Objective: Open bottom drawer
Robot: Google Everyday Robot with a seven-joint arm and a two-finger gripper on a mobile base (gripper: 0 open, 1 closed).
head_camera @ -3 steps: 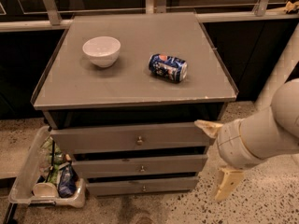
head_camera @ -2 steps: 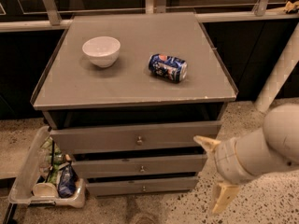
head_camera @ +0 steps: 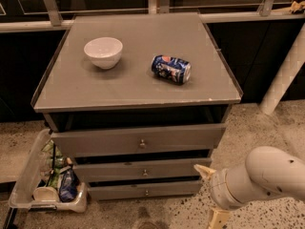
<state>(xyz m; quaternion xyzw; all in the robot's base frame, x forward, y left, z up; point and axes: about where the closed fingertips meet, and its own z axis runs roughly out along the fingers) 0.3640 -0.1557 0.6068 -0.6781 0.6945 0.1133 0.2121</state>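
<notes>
The bottom drawer is the thin grey strip at the foot of the cabinet, with a tiny round knob at its centre. It sits nearly flush under the middle drawer and the top drawer. My gripper is low at the cabinet's front right corner, level with the two lower drawers and right of the knob. Its two cream fingers are spread apart and hold nothing. The lower finger runs off the frame's bottom edge.
A white bowl and a blue soda can lying on its side rest on the cabinet top. A clear plastic bin of bottles and packets stands on the floor at the cabinet's left. A white post leans at right.
My arm and gripper have moved downward from the level of the top drawer to the two lower drawers. The drawers, bowl and can have not moved.
</notes>
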